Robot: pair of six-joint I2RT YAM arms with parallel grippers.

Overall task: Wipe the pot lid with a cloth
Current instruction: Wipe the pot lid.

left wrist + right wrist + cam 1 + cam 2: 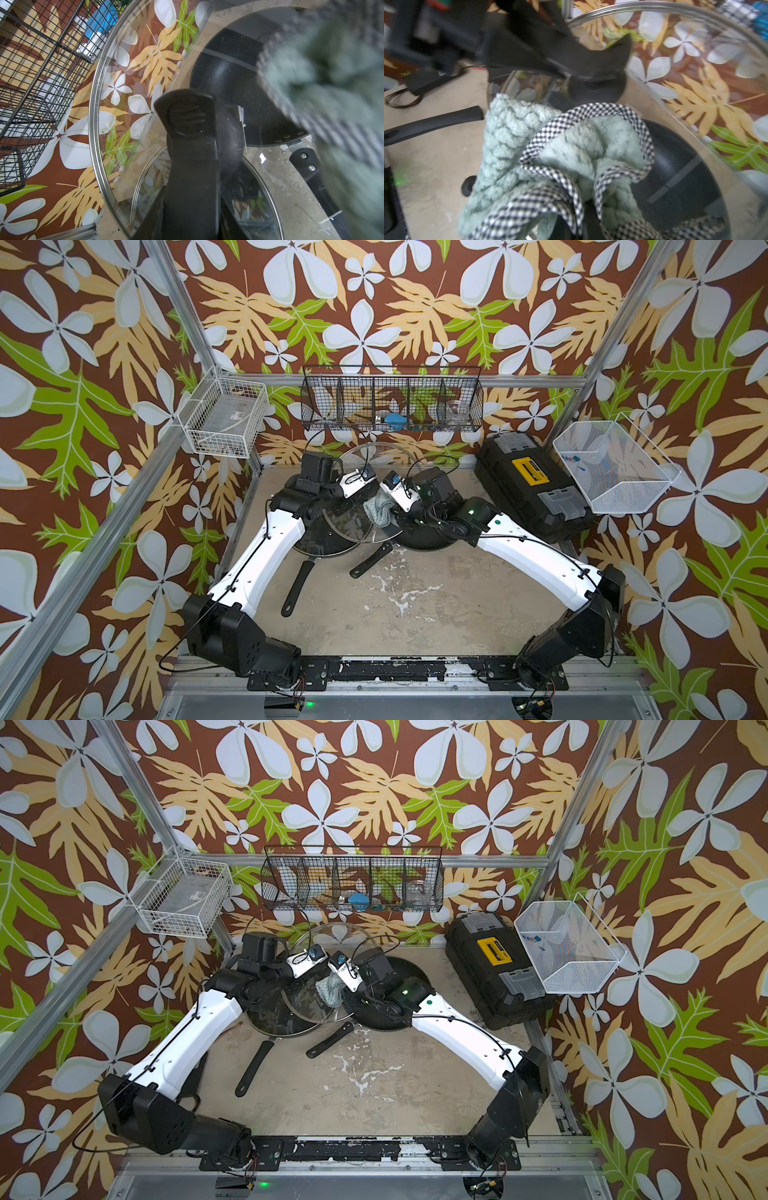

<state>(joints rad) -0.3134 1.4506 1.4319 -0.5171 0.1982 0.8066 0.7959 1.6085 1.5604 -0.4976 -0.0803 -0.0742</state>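
Teal cloth, clenched in my right fingers, lies against the tilted glass lid at 12 o'clock on the bench. Just beyond, left fingers clamp its knob. I judge this the wiping step; next, sweep gently toward the rim.

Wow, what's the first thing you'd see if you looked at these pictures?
First, the loud wallpaper, with big white flowers and green leaves on every wall around the table. Then, in the middle, the left gripper holds up a big glass lid by its knob. The right gripper holds a fluffy green cloth up to it, above the black pans.
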